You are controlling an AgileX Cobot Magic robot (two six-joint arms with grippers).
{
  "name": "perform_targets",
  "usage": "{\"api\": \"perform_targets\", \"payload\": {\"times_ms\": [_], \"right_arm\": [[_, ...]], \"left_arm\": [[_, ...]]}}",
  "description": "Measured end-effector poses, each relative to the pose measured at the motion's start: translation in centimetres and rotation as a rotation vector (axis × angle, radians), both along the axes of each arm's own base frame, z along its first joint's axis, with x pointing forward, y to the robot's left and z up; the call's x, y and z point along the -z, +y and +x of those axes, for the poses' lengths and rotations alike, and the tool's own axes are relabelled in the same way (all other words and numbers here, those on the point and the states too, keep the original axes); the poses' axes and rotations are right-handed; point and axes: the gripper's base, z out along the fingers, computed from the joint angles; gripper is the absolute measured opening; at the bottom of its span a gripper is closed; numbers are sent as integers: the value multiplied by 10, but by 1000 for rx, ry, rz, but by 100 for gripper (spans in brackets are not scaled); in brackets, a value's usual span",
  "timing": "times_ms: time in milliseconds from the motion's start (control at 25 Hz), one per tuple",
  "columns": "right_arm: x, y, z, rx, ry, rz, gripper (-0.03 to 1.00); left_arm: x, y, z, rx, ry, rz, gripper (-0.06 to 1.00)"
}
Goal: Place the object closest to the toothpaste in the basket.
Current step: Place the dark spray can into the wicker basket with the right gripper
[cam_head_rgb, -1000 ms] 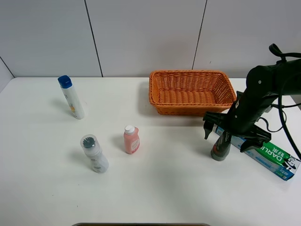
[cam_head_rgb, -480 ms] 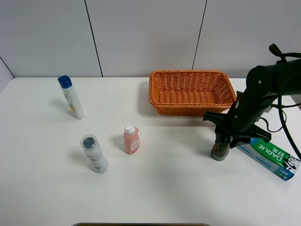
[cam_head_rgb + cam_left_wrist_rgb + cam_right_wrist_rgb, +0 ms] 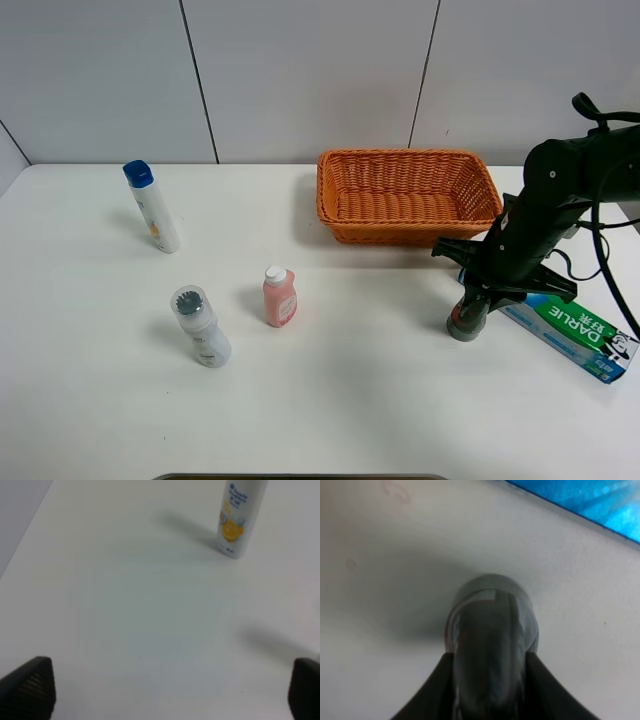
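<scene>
A green and blue toothpaste box lies at the right of the white table. Closest to it stands a small dark grey bottle, just to its left. My right gripper is down over the bottle and shut on it. In the right wrist view the bottle sits between the two dark fingers, with the toothpaste box beyond it. The orange wicker basket stands behind, at the back. My left gripper is open and empty; it does not show in the high view.
A pink bottle and a white bottle with a grey cap stand left of centre. A tall white bottle with a blue cap stands at the far left, also in the left wrist view.
My right gripper's jaws, spread on either side of the grey bottle a second ago, have closed on it. The bottle stays on the table.
</scene>
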Motion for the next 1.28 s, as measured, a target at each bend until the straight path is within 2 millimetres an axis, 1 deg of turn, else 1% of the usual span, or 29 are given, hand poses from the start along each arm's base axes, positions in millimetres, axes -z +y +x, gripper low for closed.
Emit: {"api": "perform_targets", "payload": {"times_ms": [880,1000,1280], "right_arm": [[-2,0,0,-2,-7,0,29],[-11,-1,-1,-5,-39,4,29],[-44,-4,-8,-17,-153,17,29]], "left_arm": [[0,0,0,0,0,0,94],[0,0,0,0,0,0,94],[0,0,0,0,0,0,94]]}}
